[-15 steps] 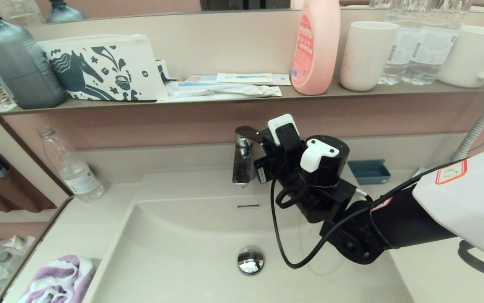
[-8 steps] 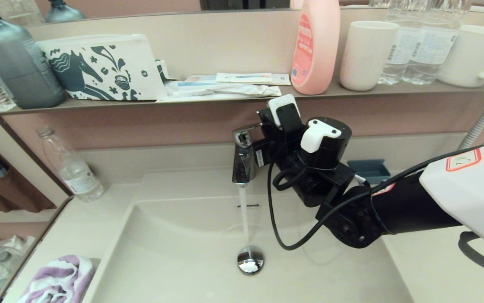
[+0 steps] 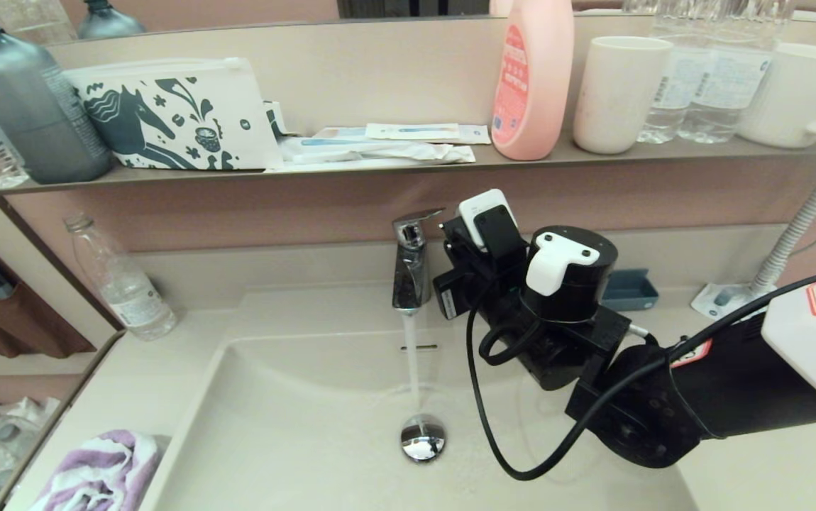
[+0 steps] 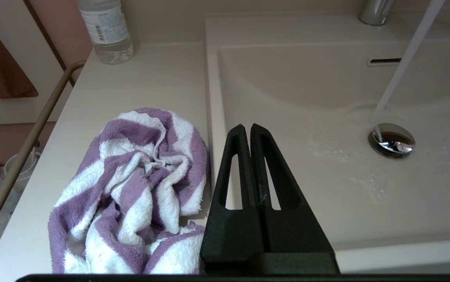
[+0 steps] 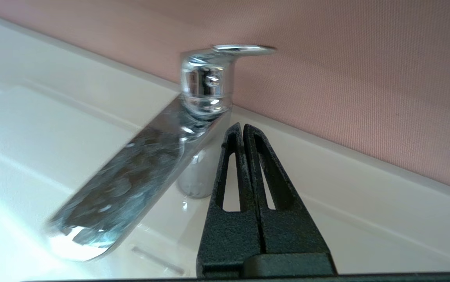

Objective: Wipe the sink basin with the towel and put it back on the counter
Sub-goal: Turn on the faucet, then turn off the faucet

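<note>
The purple-and-white striped towel lies bunched on the counter, just left of the sink basin. My left gripper is shut and empty, hovering over the basin's left rim beside the towel; the head view does not show it. My right gripper is shut and empty too, close beside the chrome faucet, below its raised lever. Water runs onto the drain plug.
A plastic water bottle stands at the counter's back left. The shelf above carries a horse-print pouch, a pink bottle and cups. A blue dish sits behind my right arm.
The faucet lever went up with my right gripper and water started running. The right gripper has since dropped down and to the right, off the lever. The towel has not moved.
</note>
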Available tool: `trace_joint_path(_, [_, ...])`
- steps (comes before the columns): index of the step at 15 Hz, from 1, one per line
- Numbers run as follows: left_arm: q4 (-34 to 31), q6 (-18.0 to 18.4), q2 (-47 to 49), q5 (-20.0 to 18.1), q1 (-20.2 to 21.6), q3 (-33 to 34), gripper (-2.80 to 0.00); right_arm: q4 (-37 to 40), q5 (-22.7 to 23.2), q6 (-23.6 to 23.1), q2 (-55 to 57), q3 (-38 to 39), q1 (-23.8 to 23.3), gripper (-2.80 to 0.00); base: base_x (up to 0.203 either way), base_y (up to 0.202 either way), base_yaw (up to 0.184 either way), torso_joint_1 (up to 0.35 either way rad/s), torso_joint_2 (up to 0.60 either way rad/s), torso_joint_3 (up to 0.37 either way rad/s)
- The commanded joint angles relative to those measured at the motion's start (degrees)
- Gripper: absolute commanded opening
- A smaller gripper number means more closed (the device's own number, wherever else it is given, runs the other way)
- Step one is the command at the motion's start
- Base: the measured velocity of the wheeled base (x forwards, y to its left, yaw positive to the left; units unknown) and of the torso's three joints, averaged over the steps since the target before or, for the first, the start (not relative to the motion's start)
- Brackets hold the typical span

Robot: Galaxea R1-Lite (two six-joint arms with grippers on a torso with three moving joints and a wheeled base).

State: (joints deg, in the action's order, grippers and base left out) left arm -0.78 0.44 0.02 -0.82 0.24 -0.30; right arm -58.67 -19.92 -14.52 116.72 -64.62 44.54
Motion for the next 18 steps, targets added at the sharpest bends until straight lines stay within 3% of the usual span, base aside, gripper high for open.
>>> trace_joint_path(1, [0.0, 0.0, 0.0, 0.0, 0.0, 0.0, -2.80, -0.2, -0.2, -0.1, -2.8, 1.7, 0.9, -2.80, 0.000, 0.000, 0.000, 0.000, 0.00, 0.000])
trace_joint_path(6, [0.0, 0.0, 0.0, 0.0, 0.0, 0.0, -2.80, 0.7, -0.3, -0.2, -3.2, -2.9, 3.1, -2.80, 0.000, 0.000, 0.000, 0.000, 0.00, 0.000])
trace_joint_path(12, [0.0, 0.0, 0.0, 0.0, 0.0, 0.0, -2.80, 10.4, -0.2, -0.3, 0.5, -15.8, 2.3, -2.80, 0.000, 0.000, 0.000, 0.000, 0.00, 0.000])
trace_joint_path(18, [0.0, 0.0, 0.0, 0.0, 0.0, 0.0, -2.80, 17.3, -0.1, -0.3, 3.2, -22.2, 1.4, -2.80, 0.000, 0.000, 0.000, 0.000, 0.00, 0.000])
